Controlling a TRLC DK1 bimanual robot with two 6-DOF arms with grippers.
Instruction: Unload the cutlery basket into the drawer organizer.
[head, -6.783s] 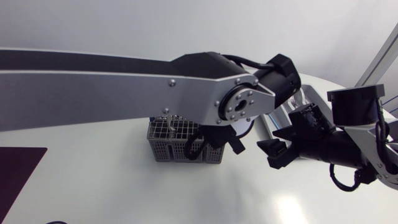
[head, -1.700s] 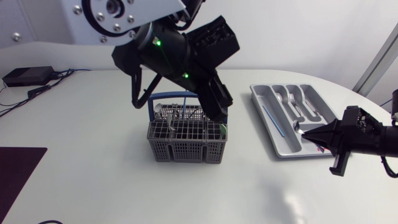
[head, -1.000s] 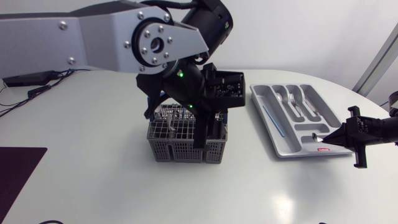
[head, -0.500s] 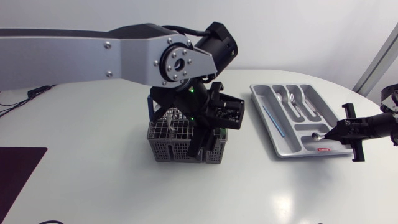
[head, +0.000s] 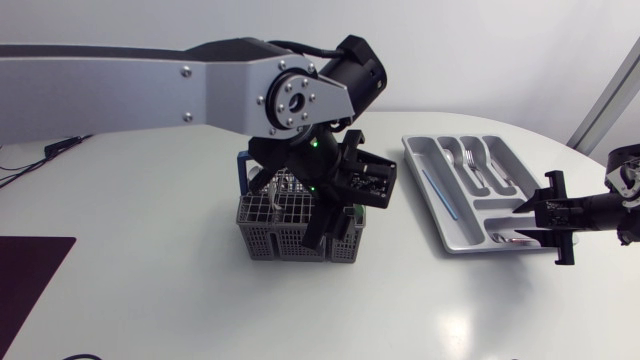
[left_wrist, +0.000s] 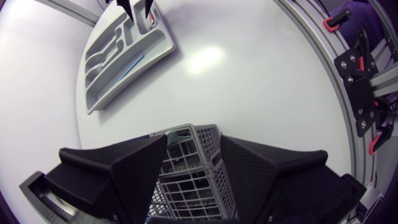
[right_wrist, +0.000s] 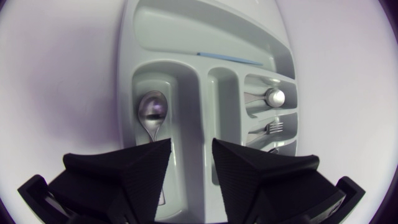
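Note:
The grey cutlery basket (head: 280, 240) with a blue handle stands mid-table, some cutlery (head: 272, 195) upright in its left part. My left gripper (head: 333, 228) hangs over the basket's right end, open, its fingertips above the compartments; the left wrist view shows the mesh basket (left_wrist: 193, 168) between its fingers (left_wrist: 140, 168), with nothing gripped. The grey organizer tray (head: 415, 160) lies to the right. My right gripper (head: 528, 220) is open at its near right corner. A spoon (right_wrist: 152, 115) lies free in a tray (right_wrist: 127, 74) compartment just ahead of the right gripper (right_wrist: 191, 149).
Forks (head: 470, 160) lie in the tray's far compartments and a thin blue stick (head: 440, 190) in its long left slot. In the right wrist view a fork (right_wrist: 273, 127) and another spoon (right_wrist: 273, 96) fill the side slots. A dark mat (head: 25, 280) covers the table's near left corner.
My right gripper has opened and let go of the spoon, which now lies in the tray. My left gripper is still above the basket's right end.

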